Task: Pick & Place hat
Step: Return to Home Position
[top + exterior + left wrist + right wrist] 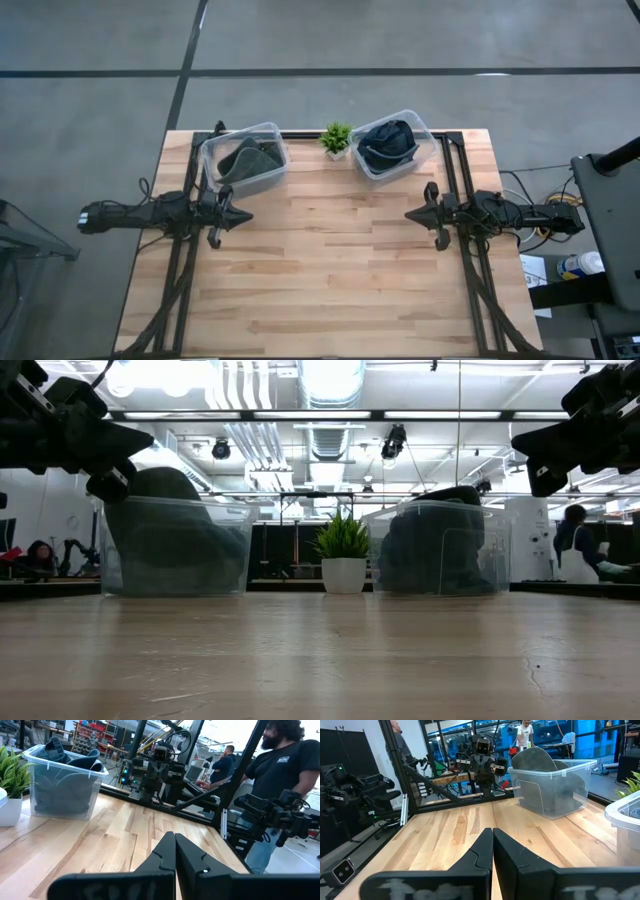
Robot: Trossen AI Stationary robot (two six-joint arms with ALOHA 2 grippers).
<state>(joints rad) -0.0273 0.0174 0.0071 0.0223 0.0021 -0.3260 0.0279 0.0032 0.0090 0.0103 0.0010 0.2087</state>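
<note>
left fingers [165, 851]: pressed together, empty, mid-left in high view | right fingers [482, 849]: pressed together, empty, mid-right | black cap [250, 160]: inside left bin [207, 160], upper centre-left | blue caps [388, 142]: inside right bin [430, 138], upper centre-right | step: likely homing, sorting apparently done | next: park both arms, clear of bins, above counter [320, 280]

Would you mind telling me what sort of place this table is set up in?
Most likely a robotics lab in an open industrial hall: bare ducts run under the ceiling, the floor is plain concrete, and a person works among equipment beyond the table.
</note>
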